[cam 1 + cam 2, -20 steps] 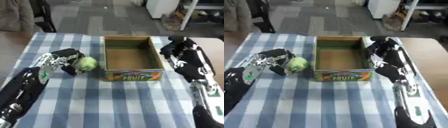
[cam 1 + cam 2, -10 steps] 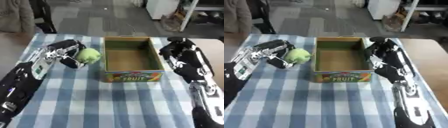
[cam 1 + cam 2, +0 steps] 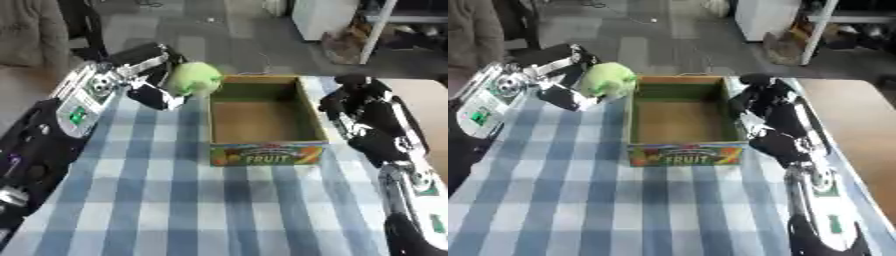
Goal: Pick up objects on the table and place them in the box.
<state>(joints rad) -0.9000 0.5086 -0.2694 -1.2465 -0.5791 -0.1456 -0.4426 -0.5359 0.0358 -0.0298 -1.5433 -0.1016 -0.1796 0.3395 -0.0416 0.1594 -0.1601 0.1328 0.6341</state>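
Observation:
A round green fruit hangs in the air just left of the box's far left corner, with my left hand curled round it from the left. The cardboard box, green inside its walls with a fruit label on the front, stands open and holds nothing I can see. My right hand hovers just right of the box, half open.
The table carries a blue and white checked cloth. A bare wooden surface lies along the right. Beyond the far edge are grey floor, a white cabinet and a dark chair.
My left hand has lifted the green fruit off the cloth and carried it up and right, close to the box's left rim. The right hand has stayed by the box.

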